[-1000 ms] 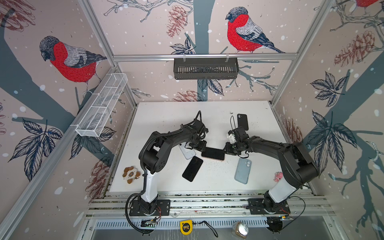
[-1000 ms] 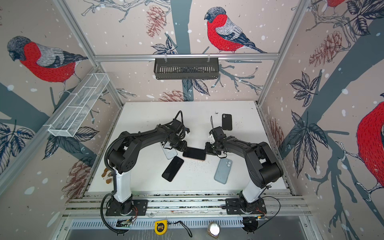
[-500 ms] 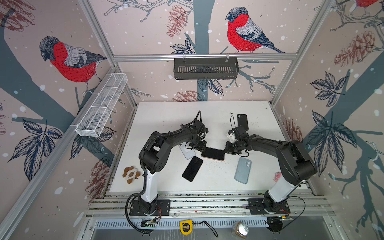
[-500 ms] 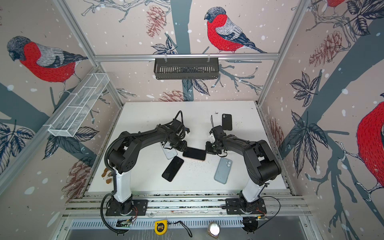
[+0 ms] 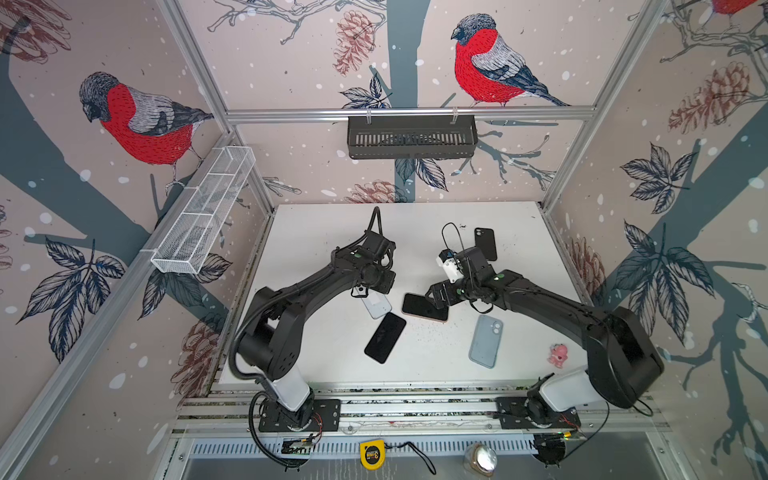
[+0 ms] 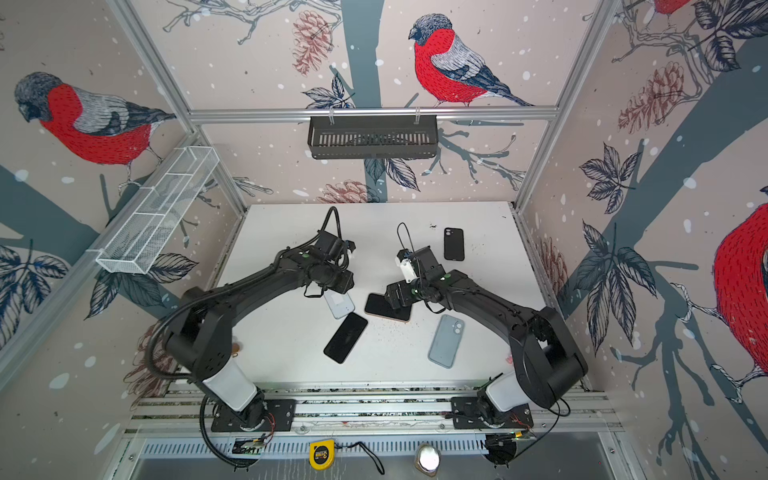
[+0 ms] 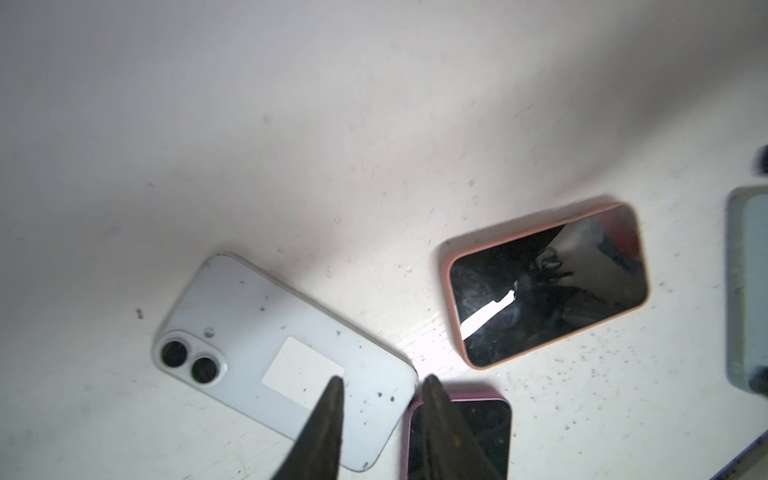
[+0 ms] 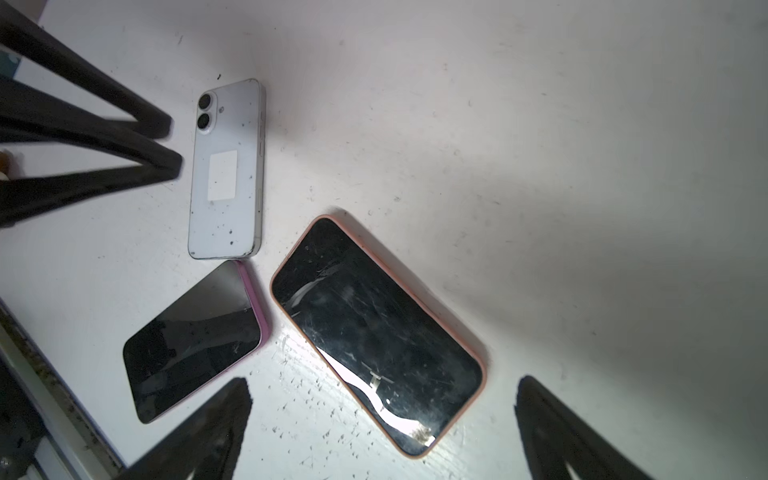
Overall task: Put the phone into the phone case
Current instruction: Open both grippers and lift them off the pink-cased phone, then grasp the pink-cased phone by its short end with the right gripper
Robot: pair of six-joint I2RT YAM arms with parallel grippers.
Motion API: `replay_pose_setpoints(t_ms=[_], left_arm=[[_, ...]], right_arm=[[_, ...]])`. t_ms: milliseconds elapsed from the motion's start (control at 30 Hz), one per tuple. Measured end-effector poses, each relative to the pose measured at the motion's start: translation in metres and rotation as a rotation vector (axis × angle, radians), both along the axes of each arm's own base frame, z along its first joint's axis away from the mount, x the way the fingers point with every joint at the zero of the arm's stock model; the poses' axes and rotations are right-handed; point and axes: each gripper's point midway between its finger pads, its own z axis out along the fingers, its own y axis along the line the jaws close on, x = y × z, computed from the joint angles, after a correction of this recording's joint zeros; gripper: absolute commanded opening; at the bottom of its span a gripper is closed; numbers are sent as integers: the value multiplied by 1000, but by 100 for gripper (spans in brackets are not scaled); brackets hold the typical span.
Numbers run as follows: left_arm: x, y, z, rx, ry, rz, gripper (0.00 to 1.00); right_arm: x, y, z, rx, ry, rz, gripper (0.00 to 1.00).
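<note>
A black-screened phone sits screen-up in a salmon phone case [image 5: 424,307] [image 8: 374,332] at the table's middle. My right gripper [image 8: 384,395] stands wide open around its near end, fingers clear of it. A bare pale-blue phone [image 7: 282,357] [image 5: 376,305] lies face down just to the left. My left gripper [image 7: 382,386] hovers over that phone's corner, its fingers a little apart and holding nothing. Another phone in a pink case [image 5: 385,337] [image 8: 195,336] lies screen-up nearer the front.
An empty blue-grey case [image 5: 485,340] lies front right and a black case [image 5: 485,243] at the back right. A small pink toy [image 5: 558,355] sits by the right edge. A white wire basket [image 5: 199,220] and a black basket [image 5: 411,137] hang on the walls.
My right gripper has opened wide and let go of the salmon-cased phone, which stays flat on the table. My left gripper's fingers have parted slightly.
</note>
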Motion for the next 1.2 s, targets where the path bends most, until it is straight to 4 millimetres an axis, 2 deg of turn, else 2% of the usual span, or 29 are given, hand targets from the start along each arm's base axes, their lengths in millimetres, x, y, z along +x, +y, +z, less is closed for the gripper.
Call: replay_pose_setpoints(t_ms=[133,233,333,433,600,767,900,967,1100,1200], left_arm=[[4,15,38,-16,-151,59,44],[6,25,57,-28,-239,98,44],[5,31,61,-28,-285,122,44],[7,33,64,-24,-306,133,44],[9,33,68,-23,-328,140,44],[10,33,71,-25,-339,144,44],[10,33,71,-25,-339,144,44],[10,33,71,-25,-339,144,44],[10,33,71,-25,-339,143,44],[9,32,70,-23,-337,140,44]], right_arm=[[8,2,-18,-73,3,33,100],[20,4,-29,-81,20,40,100],[30,7,-40,-51,50,39,100],[29,9,-50,-22,86,43,100],[3,15,-64,29,148,68,98],[-36,13,-64,62,164,86,98],[-62,12,-65,19,152,98,100],[-68,11,-67,-19,139,96,100],[-68,3,-71,-131,96,51,100],[-70,8,-71,-197,66,44,100]])
